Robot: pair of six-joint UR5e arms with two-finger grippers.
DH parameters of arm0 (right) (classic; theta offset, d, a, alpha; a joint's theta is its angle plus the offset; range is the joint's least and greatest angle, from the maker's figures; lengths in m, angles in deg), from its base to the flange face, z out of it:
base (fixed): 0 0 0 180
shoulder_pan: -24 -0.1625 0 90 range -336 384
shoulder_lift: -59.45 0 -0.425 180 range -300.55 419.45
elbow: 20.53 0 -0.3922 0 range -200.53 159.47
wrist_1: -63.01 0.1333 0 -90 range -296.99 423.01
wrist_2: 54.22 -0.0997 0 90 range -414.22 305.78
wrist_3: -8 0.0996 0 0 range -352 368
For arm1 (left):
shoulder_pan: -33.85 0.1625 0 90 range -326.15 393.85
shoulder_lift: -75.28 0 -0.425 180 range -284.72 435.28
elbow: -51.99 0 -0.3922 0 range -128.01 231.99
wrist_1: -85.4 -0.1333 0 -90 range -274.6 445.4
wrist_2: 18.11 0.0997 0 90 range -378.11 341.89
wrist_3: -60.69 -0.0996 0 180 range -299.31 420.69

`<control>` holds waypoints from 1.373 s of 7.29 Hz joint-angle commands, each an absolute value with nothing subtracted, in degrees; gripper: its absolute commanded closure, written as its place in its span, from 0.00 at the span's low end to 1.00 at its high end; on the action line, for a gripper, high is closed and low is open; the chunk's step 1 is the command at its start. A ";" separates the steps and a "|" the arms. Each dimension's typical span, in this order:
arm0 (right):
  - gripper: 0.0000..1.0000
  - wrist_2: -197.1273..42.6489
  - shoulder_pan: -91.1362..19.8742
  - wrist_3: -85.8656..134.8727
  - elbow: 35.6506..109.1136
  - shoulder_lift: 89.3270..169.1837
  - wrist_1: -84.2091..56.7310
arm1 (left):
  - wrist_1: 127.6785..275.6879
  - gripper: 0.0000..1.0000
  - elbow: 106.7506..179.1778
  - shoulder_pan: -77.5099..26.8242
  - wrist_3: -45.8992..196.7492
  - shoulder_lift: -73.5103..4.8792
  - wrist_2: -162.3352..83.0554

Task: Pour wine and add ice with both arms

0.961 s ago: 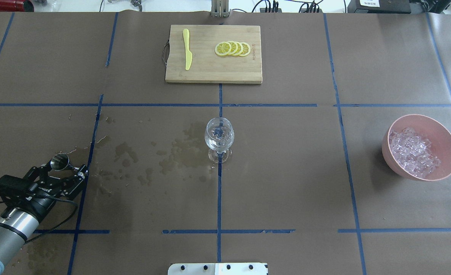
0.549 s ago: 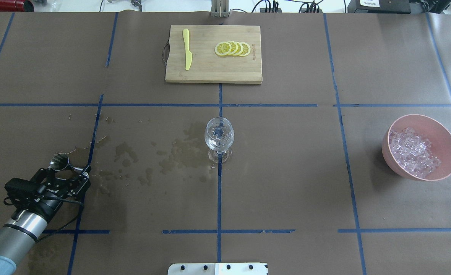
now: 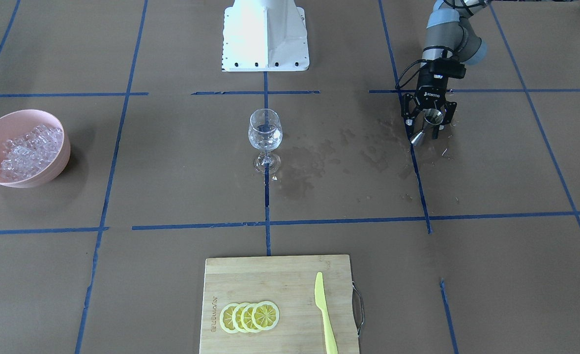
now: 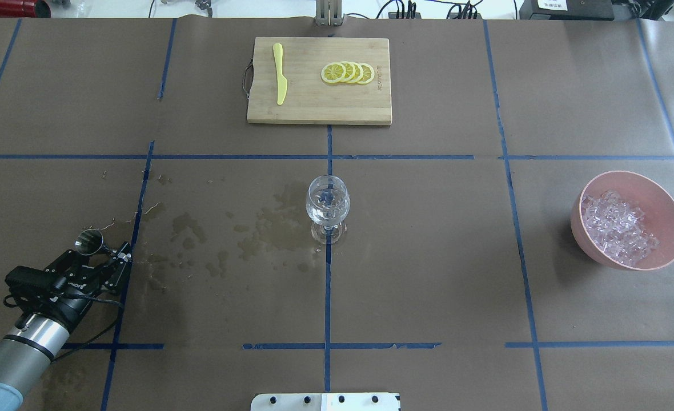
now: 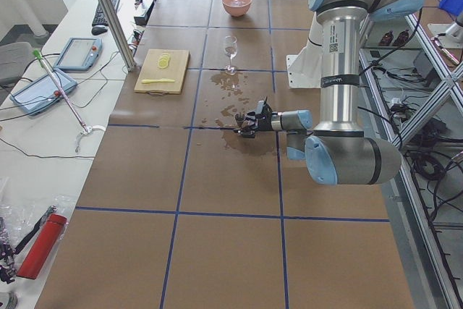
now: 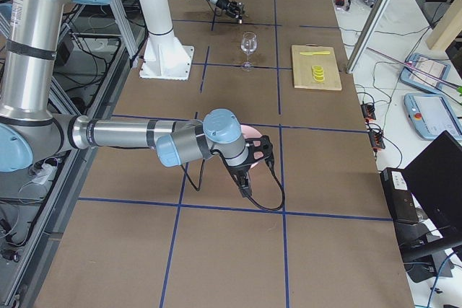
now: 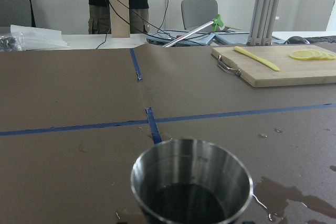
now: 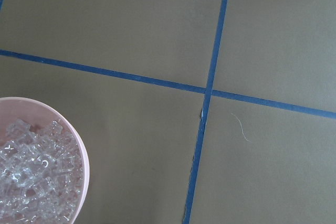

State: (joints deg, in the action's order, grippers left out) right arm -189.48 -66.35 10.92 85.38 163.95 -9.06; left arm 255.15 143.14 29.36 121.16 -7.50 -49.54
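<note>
Wet worktop suggests pouring's done: the wine glass sits in the centre, left pincer splayed round the eight-o'clock jigger, ice lies in the three-o'clock bowl, right pincer clenched or not, I cannot tell.

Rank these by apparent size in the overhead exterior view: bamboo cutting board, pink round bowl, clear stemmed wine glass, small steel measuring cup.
Largest to smallest:
bamboo cutting board
pink round bowl
clear stemmed wine glass
small steel measuring cup
</note>
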 commanded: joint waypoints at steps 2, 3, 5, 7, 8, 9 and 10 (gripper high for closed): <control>0.00 -189.48 -66.35 10.99 85.30 163.95 -9.06 | 255.30 0.47 143.14 29.46 121.16 -7.25 -49.13; 0.00 -189.48 -66.35 10.99 85.30 163.95 -9.06 | 255.30 0.47 143.14 29.55 121.16 -7.25 -49.13; 0.00 -189.48 -66.35 10.90 85.30 163.95 -9.06 | 255.73 0.47 143.05 30.07 121.16 -7.16 -49.13; 0.00 -189.48 -66.35 10.90 85.30 163.95 -9.06 | 256.52 0.47 142.96 30.95 121.16 -7.08 -48.35; 0.00 -189.48 -66.35 10.99 85.30 163.95 -9.06 | 256.53 0.47 142.96 31.04 121.16 -7.07 -48.25; 0.00 -189.48 -66.35 10.90 85.30 163.95 -9.06 | 256.61 0.48 142.96 31.13 121.16 -6.90 -48.17; 0.00 -189.48 -66.35 10.90 85.38 163.95 -9.06 | 257.66 0.55 142.96 31.13 121.16 -6.55 -47.73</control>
